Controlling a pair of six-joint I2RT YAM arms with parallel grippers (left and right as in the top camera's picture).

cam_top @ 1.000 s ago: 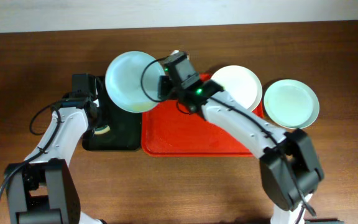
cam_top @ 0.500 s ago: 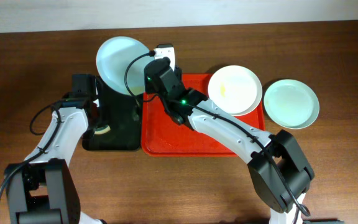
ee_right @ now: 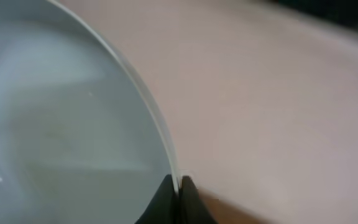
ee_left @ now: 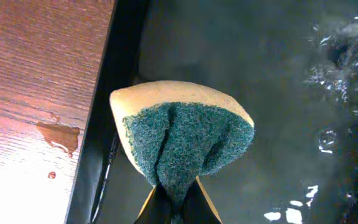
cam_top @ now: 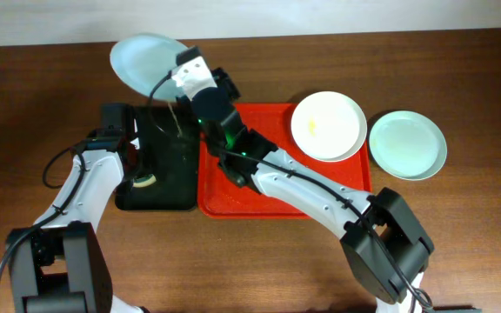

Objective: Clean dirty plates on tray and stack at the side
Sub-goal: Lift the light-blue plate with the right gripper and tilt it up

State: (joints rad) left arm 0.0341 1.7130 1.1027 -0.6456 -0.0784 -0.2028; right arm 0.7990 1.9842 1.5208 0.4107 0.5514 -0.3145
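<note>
My right gripper (cam_top: 179, 71) is shut on the rim of a pale blue plate (cam_top: 143, 61) and holds it in the air at the far left, above the table's back edge; the wrist view shows its rim (ee_right: 73, 124) pinched between my fingers (ee_right: 178, 186). A white plate (cam_top: 328, 126) with a yellow smear lies on the red tray (cam_top: 259, 187). Another pale blue plate (cam_top: 408, 144) lies on the table right of the tray. My left gripper (ee_left: 178, 208) is shut on a yellow-and-green sponge (ee_left: 182, 134) over the black tray (ee_left: 278, 81).
The black tray (cam_top: 159, 165) stands left of the red tray and is wet, with a small round thing (cam_top: 143, 182) on it. A few water drops (ee_left: 58, 134) lie on the wooden table beside it.
My right arm has swung the pale blue plate left and toward the back, from above the trays' junction to beyond the black tray. The left arm has not moved.
</note>
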